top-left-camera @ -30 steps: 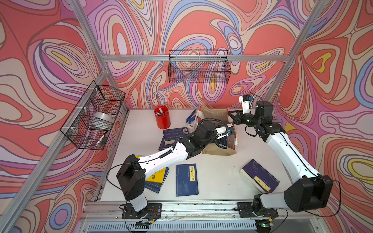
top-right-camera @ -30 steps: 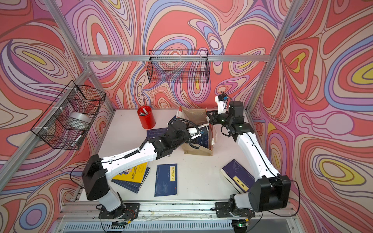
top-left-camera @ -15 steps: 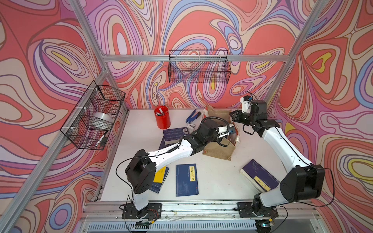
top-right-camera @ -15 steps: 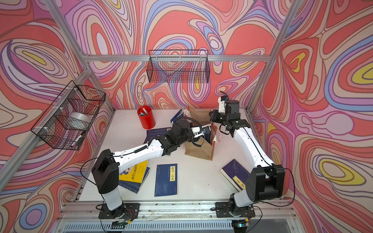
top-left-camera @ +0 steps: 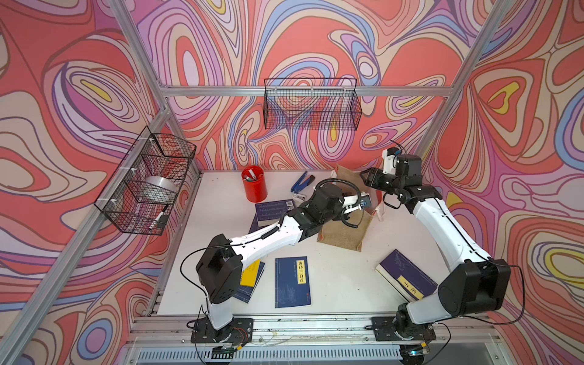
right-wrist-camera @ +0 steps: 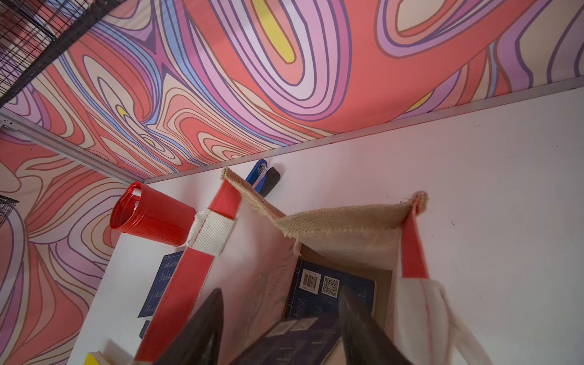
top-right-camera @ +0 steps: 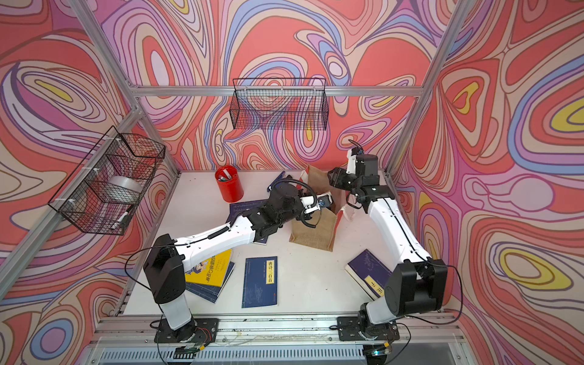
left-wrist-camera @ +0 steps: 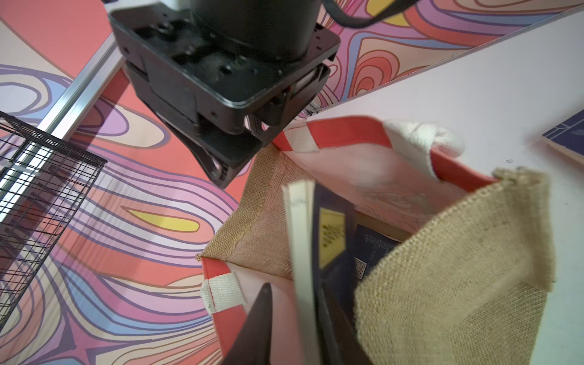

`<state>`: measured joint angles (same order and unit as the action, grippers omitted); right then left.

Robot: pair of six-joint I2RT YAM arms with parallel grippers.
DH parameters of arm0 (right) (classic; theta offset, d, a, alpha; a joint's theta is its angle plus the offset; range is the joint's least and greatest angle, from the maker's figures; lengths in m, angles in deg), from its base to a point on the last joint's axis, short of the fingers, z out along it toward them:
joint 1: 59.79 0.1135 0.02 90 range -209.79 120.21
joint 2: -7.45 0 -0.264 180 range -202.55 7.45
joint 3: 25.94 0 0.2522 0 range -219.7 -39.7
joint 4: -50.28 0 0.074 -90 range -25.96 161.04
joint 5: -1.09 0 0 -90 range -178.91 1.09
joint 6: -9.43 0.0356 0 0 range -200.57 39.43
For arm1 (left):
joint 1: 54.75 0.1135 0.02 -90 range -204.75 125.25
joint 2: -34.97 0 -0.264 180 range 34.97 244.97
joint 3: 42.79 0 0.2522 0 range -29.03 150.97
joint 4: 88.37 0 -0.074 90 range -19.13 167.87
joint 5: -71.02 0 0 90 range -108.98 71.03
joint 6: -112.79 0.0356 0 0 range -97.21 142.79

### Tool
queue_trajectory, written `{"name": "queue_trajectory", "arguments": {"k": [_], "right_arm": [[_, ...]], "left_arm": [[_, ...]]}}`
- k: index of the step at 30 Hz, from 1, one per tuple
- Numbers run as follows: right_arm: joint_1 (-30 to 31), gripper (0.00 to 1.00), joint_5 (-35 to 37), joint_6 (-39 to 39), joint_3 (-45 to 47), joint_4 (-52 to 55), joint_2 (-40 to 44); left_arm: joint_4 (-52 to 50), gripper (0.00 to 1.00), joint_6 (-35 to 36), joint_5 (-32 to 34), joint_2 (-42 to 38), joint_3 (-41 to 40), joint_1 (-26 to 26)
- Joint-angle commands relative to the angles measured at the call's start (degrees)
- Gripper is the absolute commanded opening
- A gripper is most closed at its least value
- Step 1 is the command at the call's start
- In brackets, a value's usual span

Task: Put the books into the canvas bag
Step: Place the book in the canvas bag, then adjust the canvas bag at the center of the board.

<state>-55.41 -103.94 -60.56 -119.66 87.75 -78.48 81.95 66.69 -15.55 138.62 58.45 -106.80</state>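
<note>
– Swirly red and purple walls (top-left-camera: 284, 47), a white desk (top-left-camera: 341, 284). Where is the bag?
– Back right of the desk. The bag (top-left-camera: 344, 234) stands mouth up, seen in both top views.
– Any books in it?
– Two. The right wrist view shows a flat book (right-wrist-camera: 331, 294) at the bottom, barcode up. A label book (left-wrist-camera: 328, 234), navy with a yellow label, stands tilted on edge in the mouth.
– Is the left claw gripping that one?
– No. The left claw (left-wrist-camera: 297, 300) straddles it with jaws parted; one finger (left-wrist-camera: 262, 322) stands clear of the page edges.
– And the right claw?
– The right claw (right-wrist-camera: 281, 290) hangs over the mouth, just beside the red rim (left-wrist-camera: 347, 132), jaws spread wide with nothing clamped between them. A white handle (left-wrist-camera: 420, 139) lies over that rim.
– What lies outside the bag?
– A middle book (top-left-camera: 292, 281) flat near the front edge. A right book (top-left-camera: 407, 275) near the right arm (top-left-camera: 442, 227). A yellow book (top-right-camera: 211, 265) on top of a lower book (top-right-camera: 218, 292), partly under the left arm (top-left-camera: 268, 237). More navy books (top-left-camera: 271, 211) behind that arm, near the red cup (top-left-camera: 254, 185).
– Anything else?
– A blue stapler by the back wall, left of the bag. A back basket (top-left-camera: 311, 107) hangs on the far wall, and a side basket (top-left-camera: 126, 202) on the left wall holds a tape roll (top-left-camera: 158, 189).
</note>
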Motion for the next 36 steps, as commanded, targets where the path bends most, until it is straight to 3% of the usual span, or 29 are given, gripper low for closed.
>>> {"name": "queue_trajectory", "arguments": {"k": [1,4,13,19,26,32,36], "right_arm": [[-0.8,0.6,0.7,-1.1,-2.0,1.0,1.8],[-1.2,0.61,0.8,-1.5,-2.0,1.5,2.2],[-1.4,0.64,0.4,-3.6,-3.2,4.6,2.7],[-1.4,0.67,4.2,-3.9,-2.8,8.6,3.3],[-1.4,0.68,12.7,-3.8,-2.1,14.4,3.2],[-1.4,0.68,11.3,-3.5,-2.0,16.5,2.1],[-1.4,0.62,12.2,-3.6,-0.6,16.9,1.3]], "left_arm": [[-1.0,0.42,0.6,-0.2,-1.9,2.0,0.2],[-1.6,0.54,0.6,-0.8,-2.6,2.1,0.2],[-3.6,0.71,-1.3,0.1,-9.3,0.6,0.1],[-10.0,1.0,-10.0,0.0,-16.5,-0.6,0.9],[-21.8,1.0,-18.6,-3.4,-15.6,2.9,4.6],[-28.7,1.0,-22.0,-3.1,-8.9,10.0,6.9],[-28.8,1.0,-24.3,-2.1,-8.1,9.4,7.3]]}}
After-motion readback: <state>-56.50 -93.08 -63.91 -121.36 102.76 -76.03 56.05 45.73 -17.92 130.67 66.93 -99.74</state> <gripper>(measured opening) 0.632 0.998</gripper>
